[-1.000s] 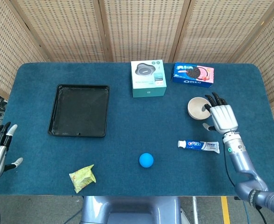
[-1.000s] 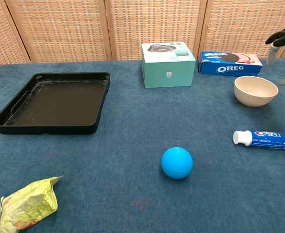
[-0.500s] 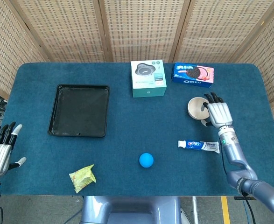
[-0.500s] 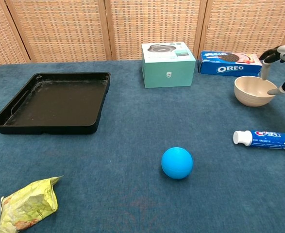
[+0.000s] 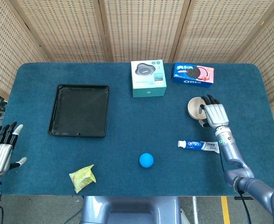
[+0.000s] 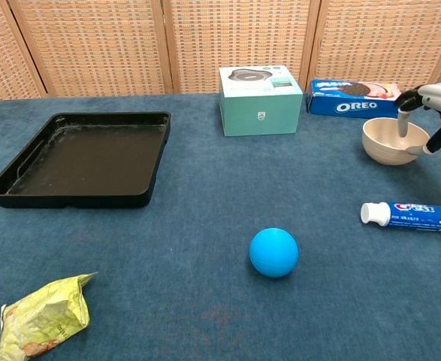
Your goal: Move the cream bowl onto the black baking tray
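Observation:
The cream bowl [image 5: 194,108] [image 6: 386,143] stands upright on the blue table at the right, just in front of the Oreo pack. My right hand [image 5: 214,115] [image 6: 439,98] hangs over its right rim: one finger dips inside the bowl and the thumb lies outside the wall, with a gap between them. The bowl still rests on the table. The empty black baking tray [image 5: 79,110] [image 6: 77,154] lies far off at the left. My left hand [image 5: 0,151] hovers off the table's front left corner, fingers spread and holding nothing; the chest view does not show it.
A teal box [image 5: 148,78] and an Oreo pack [image 5: 193,74] stand at the back. A toothpaste tube [image 5: 198,145] lies in front of the bowl. A blue ball [image 5: 146,160] and a crumpled green packet [image 5: 82,178] lie near the front edge.
My right hand has come down and leftward onto the bowl's rim, a finger now reaching inside. The bowl has not moved. My left hand shifted only slightly.

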